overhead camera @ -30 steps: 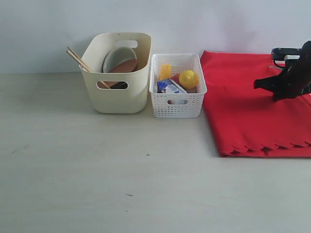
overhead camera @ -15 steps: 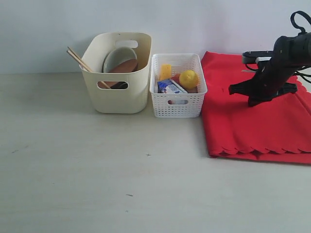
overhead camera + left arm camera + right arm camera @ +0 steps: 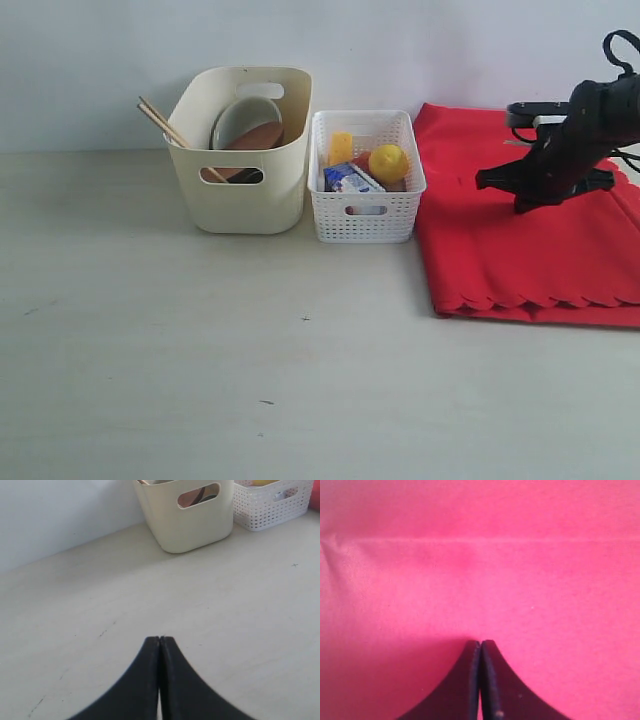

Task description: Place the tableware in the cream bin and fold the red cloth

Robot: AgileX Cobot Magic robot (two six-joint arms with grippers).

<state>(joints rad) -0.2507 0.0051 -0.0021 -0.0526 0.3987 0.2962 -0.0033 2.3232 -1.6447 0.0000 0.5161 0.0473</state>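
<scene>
The cream bin (image 3: 240, 205) stands at the back left and holds wooden chopsticks (image 3: 160, 120), a pale bowl (image 3: 240, 115) and a brown plate (image 3: 258, 136). The left wrist view also shows the cream bin (image 3: 190, 527). The red cloth (image 3: 520, 255) lies folded at the right, its scalloped edge toward the front. My right gripper (image 3: 522, 207) presses on it, shut and empty; its wrist view shows only red cloth (image 3: 480, 570) beyond the right gripper (image 3: 480, 642). My left gripper (image 3: 159, 639) is shut and empty above bare table, outside the exterior view.
A white lattice basket (image 3: 365, 218) with a lemon (image 3: 388, 162), cheese and a carton sits between the cream bin and the cloth. In the left wrist view the white basket (image 3: 270, 510) is next to the bin. Pale tabletop (image 3: 250, 360) spreads across the front.
The right arm swung left over the cloth, then eased back slightly right. The cloth's front left corner shifted a little to the left. The left gripper stays shut.
</scene>
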